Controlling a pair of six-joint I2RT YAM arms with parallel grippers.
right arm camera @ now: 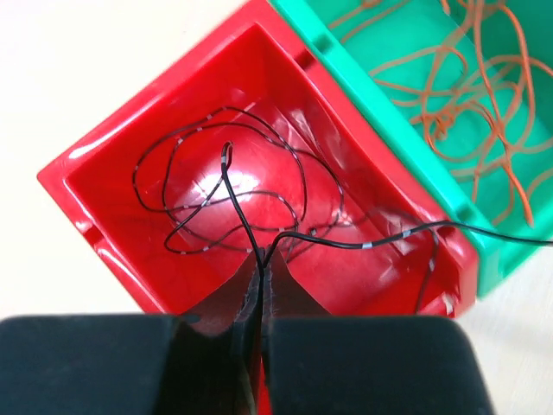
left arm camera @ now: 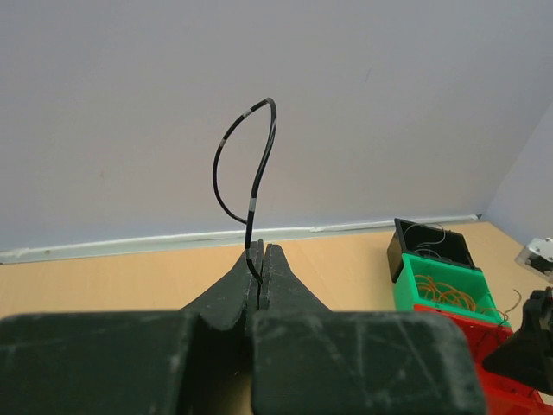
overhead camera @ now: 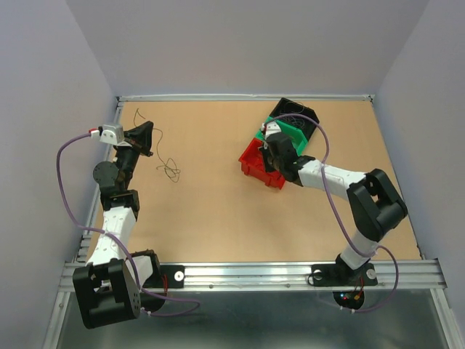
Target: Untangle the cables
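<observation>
My left gripper (left arm camera: 261, 259) is shut on a dark cable with grey bands (left arm camera: 256, 186) that loops up above the fingertips. In the top view it (overhead camera: 145, 138) sits at the table's far left, near loose thin cables (overhead camera: 171, 169) lying on the table. My right gripper (right arm camera: 262, 259) is shut on a dark banded cable (right arm camera: 233, 207) just above the red bin (right arm camera: 104, 216), where more dark cable lies coiled. One strand runs off to the right over the green bin's rim (right arm camera: 380, 104). Orange cables (right arm camera: 467, 78) fill the green bin. In the top view the right gripper (overhead camera: 270, 149) hovers over the red bin (overhead camera: 254, 163).
Red, green (overhead camera: 301, 131) and black (overhead camera: 294, 110) bins stand in a diagonal row at the back right. The thin wire (overhead camera: 139, 114) at the back left corner is the loop of the cable my left gripper holds up. White walls close the table on three sides. The left wrist view shows the bins (left arm camera: 406, 290) to its right.
</observation>
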